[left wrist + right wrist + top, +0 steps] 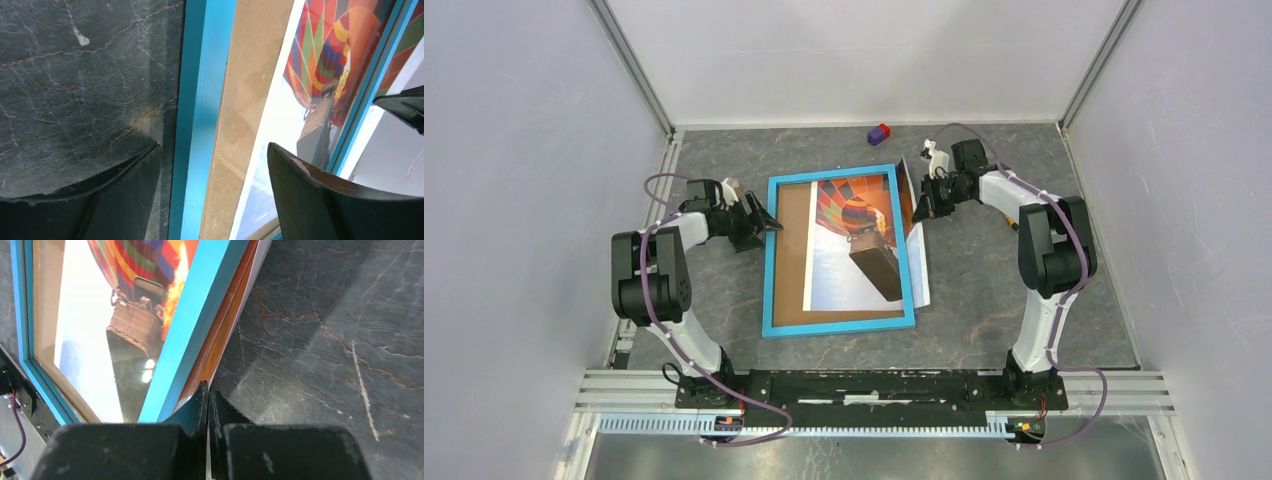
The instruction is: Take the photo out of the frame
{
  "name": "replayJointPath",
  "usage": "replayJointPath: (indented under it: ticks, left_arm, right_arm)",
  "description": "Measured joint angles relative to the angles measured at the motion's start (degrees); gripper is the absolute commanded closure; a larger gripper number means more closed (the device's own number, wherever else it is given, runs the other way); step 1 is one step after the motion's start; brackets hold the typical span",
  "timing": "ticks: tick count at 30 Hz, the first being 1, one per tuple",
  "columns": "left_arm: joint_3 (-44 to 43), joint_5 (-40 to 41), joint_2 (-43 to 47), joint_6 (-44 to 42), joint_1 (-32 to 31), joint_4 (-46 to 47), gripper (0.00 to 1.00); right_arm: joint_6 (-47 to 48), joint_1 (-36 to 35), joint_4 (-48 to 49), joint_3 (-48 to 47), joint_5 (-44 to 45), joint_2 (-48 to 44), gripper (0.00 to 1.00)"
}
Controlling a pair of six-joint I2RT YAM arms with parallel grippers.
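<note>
Clamped shut at the right gripper [207, 390], seemingly on the protruding edge of the large hot-air-balloon paper print [100, 315], partly slid from under the bright-blue rectangular wooden picture frame [202, 100] just ahead of the fingertips. Spread wide at the left gripper [215, 150], straddling the frame's border, gripping nothing. Risks dragging the unbraced frame along, or creasing the print.

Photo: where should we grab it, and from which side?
Grip the strip of the photo that sticks out past the frame's right border, coming in low from the right. The rest lies inside the frame, so only that thin flat edge is free to pinch.
</note>
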State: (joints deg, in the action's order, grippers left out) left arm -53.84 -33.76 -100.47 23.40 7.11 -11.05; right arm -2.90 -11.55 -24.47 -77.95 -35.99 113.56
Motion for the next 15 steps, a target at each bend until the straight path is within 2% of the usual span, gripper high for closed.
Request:
replayJointPath:
  ticks: [10, 11, 14, 15]
  left_arm:
    - [0.24, -0.42, 0.00, 0.00, 2.45, 1.03, 0.14]
    - [0.31, -0.55, 0.00, 0.00, 2.64, 1.11, 0.10]
    - [0.55, -1.38, 0.04, 0.17, 2.95, 1.62, 0.08]
    - [0.57, -1.46, 0.07, 0.17, 2.95, 1.68, 0.02]
  right_arm:
    - [3.48, 0.04, -8.07, -8.00, 4.50, -2.40, 1.00]
    - [3.80, 0.04, -8.70, -8.55, 4.85, -2.43, 1.00]
    - [5.01, 0.04, -11.72, -11.32, 6.12, -2.43, 1.00]
    - [5.33, 0.04, -12.33, -12.09, 6.38, -2.43, 1.00]
